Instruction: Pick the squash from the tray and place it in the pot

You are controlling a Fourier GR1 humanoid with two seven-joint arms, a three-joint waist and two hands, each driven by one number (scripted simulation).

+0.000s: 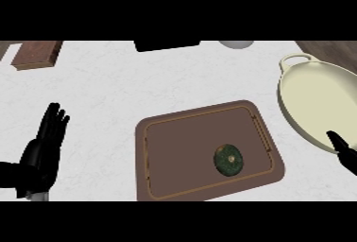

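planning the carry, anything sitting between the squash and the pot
Nothing visible does. Between the squash and the pot lie only the tray's right rim and bare counter; the right hand shows at the view's right edge, by the pot's near rim.

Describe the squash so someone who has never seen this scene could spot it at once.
Start at the brown tray in the middle of the white counter. On its right half lies the squash. It is small, round and dark green, unlike the large cream pot beside the tray.
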